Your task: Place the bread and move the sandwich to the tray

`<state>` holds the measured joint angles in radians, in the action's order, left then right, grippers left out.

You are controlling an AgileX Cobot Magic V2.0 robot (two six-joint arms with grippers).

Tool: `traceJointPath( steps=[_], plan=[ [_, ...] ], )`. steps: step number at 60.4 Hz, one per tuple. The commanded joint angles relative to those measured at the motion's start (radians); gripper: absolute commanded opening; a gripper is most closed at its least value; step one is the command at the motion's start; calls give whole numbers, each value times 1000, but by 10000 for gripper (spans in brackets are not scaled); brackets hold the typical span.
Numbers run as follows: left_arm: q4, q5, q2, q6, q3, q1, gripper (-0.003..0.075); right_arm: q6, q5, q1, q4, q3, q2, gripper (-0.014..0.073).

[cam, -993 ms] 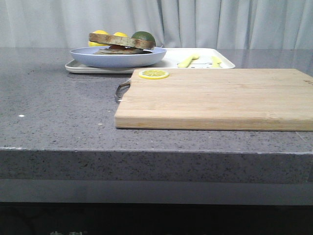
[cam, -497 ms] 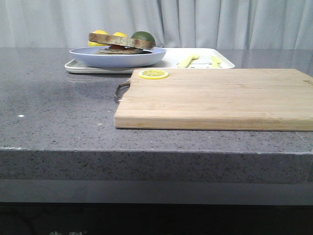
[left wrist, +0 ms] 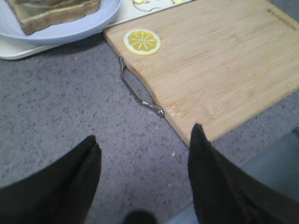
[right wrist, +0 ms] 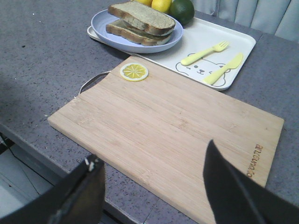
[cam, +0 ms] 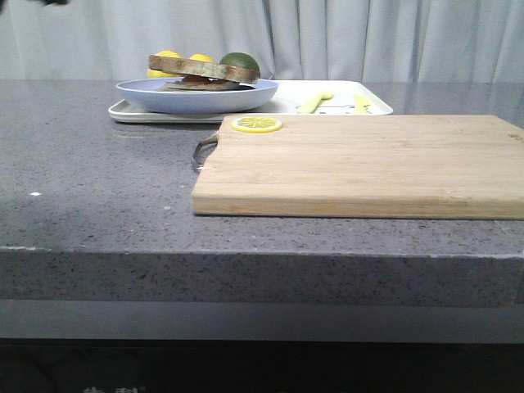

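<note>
Sitting stacked on the blue plate (right wrist: 100, 35), the sandwich (right wrist: 140, 23) has its top bread (right wrist: 142, 16) in place, and the plate rests on the near-left corner of the white tray (right wrist: 238, 51), overhanging its edge. That reads as the job essentially finished. The left gripper (left wrist: 145, 182) hovers over bare counter (cam: 98, 188) beside the cutting board (right wrist: 168, 126), fingers spread wide and holding nothing. The right gripper (right wrist: 154, 196) hangs above the board's near edge, likewise wide and empty. A lemon slice (right wrist: 134, 72) lies untouched on the board's corner nearest the plate.
</note>
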<state>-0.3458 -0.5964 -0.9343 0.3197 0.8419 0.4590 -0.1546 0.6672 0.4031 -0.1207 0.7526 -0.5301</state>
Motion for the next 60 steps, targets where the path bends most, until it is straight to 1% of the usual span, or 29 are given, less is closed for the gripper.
traceJointPath(
  steps=[1, 11, 15, 30, 60],
  plan=[
    [90, 23, 82, -104, -9, 7, 411, -2, -78, -4, 6, 25, -3, 476],
    [298, -85, 193, -296, -33, 7, 411, -2, -78, -4, 6, 25, -3, 476],
    [332, -118, 226, -314, -33, 7, 411, -2, -78, -4, 6, 25, -3, 476],
    [346, -126, 282, -313, -33, 7, 411, -2, -113, -4, 6, 26, -3, 476],
    [346, -128, 282, -313, -33, 7, 411, -2, -79, -4, 0, 26, -3, 475]
  ],
)
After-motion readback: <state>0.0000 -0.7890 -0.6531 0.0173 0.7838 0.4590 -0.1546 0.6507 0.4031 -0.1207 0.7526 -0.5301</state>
